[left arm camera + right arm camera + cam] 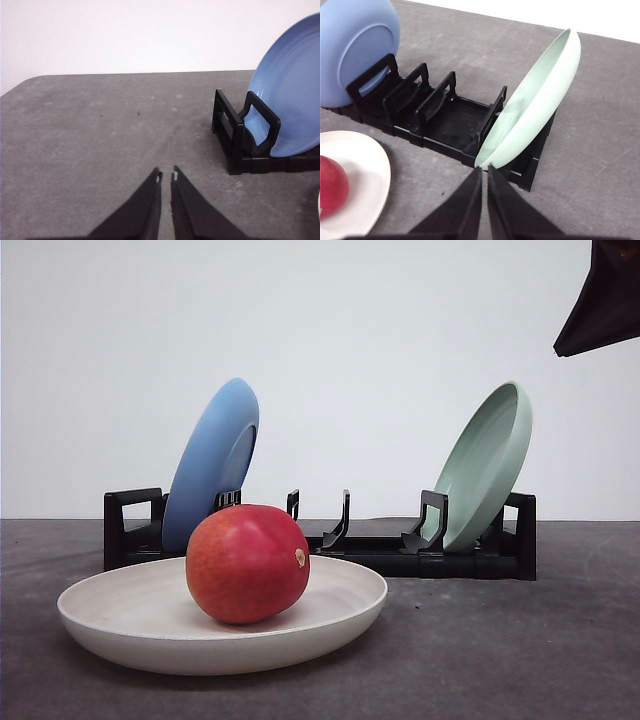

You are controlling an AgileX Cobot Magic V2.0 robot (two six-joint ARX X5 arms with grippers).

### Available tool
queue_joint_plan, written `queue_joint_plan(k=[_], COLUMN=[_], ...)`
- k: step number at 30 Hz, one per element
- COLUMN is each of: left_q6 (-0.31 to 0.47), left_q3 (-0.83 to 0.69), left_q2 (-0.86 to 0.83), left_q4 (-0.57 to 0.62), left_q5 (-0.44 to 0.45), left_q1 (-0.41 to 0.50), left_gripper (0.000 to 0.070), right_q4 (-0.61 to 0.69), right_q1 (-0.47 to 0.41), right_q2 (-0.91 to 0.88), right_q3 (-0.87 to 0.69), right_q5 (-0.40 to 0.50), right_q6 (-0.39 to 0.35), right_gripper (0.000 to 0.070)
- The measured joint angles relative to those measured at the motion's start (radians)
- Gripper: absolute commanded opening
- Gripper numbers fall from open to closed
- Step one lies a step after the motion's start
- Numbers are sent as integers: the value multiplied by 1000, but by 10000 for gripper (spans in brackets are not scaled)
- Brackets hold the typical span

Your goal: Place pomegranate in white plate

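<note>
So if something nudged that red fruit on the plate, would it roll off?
Probably it would roll a little: the pomegranate is rounded and glossy, so likely slippery too. The white plate has a raised rim, which should stop a gentle roll.

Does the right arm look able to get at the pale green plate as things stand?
Probably yes: the right end effector, shut, is raised up and to the right of the green plate with nothing between; it would need to open first.

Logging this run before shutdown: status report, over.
Left hand shut, empty. Right hand shut, empty, near pale green plate. Pomegranate resting in white plate. Nothing in the way.
</note>
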Motion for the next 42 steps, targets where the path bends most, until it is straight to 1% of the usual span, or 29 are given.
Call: queue_joint_plan(k=[8,12,16,22,26,30,35,42], left_q6=[0,0,0,0,0,0,0,0], left_q3=[0,0,0,0,0,0,0,0], left_q2=[0,0,0,0,0,0,0,0], left_q4=[0,0,0,0,0,0,0,0], left_q5=[0,0,0,0,0,0,0,0], left_q1=[0,0,0,0,0,0,0,0], left_gripper=[16,16,16,16,16,16,16,16], right_q4=[0,-10,-5,30,135,214,230,230], right_q1=[0,-7,-64,-201,-283,-347,-379,-380], right_q2=[0,-7,-56,-208,-343,-475,-609,-740], right_q3=[0,0,-36,-198,-315,-420,-506,-589], right_q5=[1,11,12,29,31,31,32,31], right_q6=[-3,-61,-82,-78,-74,-50,2,26], right_gripper=[13,13,13,13,13,13,13,13])
